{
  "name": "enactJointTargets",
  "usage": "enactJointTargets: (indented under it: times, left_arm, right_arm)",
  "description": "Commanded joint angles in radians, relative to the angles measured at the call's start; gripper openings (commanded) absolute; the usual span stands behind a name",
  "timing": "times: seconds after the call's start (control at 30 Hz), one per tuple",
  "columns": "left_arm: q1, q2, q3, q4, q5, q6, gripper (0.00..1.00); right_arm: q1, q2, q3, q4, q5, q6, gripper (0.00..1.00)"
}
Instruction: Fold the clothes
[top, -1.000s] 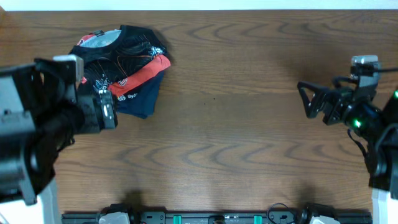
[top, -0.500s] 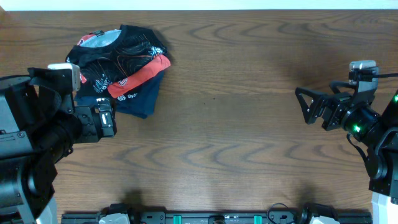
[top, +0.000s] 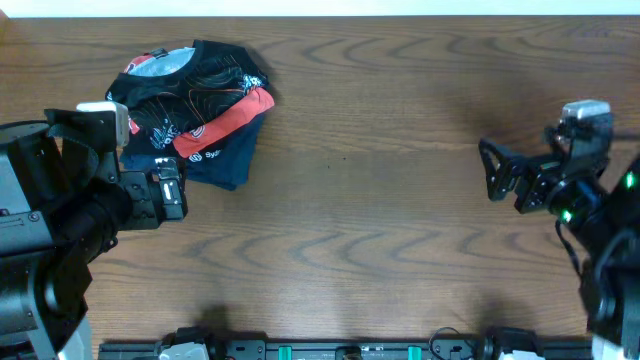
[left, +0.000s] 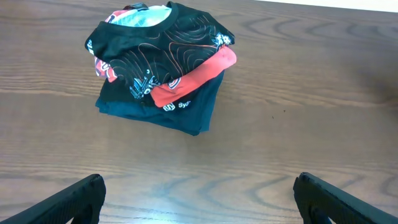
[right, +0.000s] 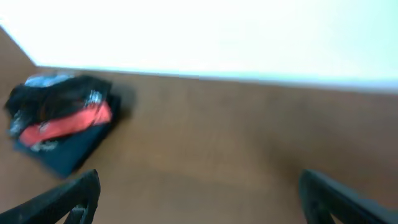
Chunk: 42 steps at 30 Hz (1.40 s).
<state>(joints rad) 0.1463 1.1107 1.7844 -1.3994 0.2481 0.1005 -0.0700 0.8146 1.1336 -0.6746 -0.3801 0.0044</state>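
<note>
The black jersey (top: 195, 85) with thin wavy lines lies bunched on top of a small pile at the table's back left. It also shows in the left wrist view (left: 168, 53) and, blurred, in the right wrist view (right: 59, 99). My left gripper (left: 199, 199) is open and empty, high over the table near the front edge of the pile. My right gripper (top: 490, 170) is open and empty at the table's right side, far from the pile, its fingers pointing left; it shows in its own view too (right: 199, 199).
A red T-shirt (left: 199, 71) with white lettering and a folded navy garment (left: 186, 112) lie under the jersey. The left arm's bulk (top: 60, 220) fills the left edge of the overhead view. The wooden table (top: 380, 230) stretches between the arms.
The left arm drew back toward the front over the first half second, then held still. The right gripper turned slightly. The pile has not moved.
</note>
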Motion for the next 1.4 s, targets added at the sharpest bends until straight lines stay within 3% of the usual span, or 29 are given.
enactJointTargets:
  times: [0.0, 0.17, 0.47, 0.67, 0.77, 1.37]
  left_arm:
    - [-0.004, 0.000, -0.005, 0.000, 0.005, -0.013, 0.98]
    - [-0.004, 0.000, -0.005, 0.000, 0.005, -0.013, 0.98]
    - [-0.004, 0.000, -0.005, 0.000, 0.005, -0.013, 0.98]
    - [-0.004, 0.000, -0.005, 0.000, 0.005, -0.013, 0.98]
    - [-0.004, 0.000, -0.005, 0.000, 0.005, -0.013, 0.98]
    - [-0.004, 0.000, -0.005, 0.000, 0.005, -0.013, 0.98]
  right_arm:
    - [0.059, -0.119, -0.107, 0.097, 0.145, -0.137, 0.99]
    - [0.047, -0.340, -0.398, 0.248, 0.144, -0.178, 0.99]
    - [0.044, -0.703, -0.873, 0.355, 0.144, -0.178, 0.99]
    - [0.047, -0.808, -1.086, 0.520, 0.106, -0.177, 0.99]
    - [0.049, -0.810, -1.130, 0.633, 0.095, -0.170, 0.99]
    - [0.050, -0.809, -1.128, 0.629, 0.095, -0.170, 0.99]
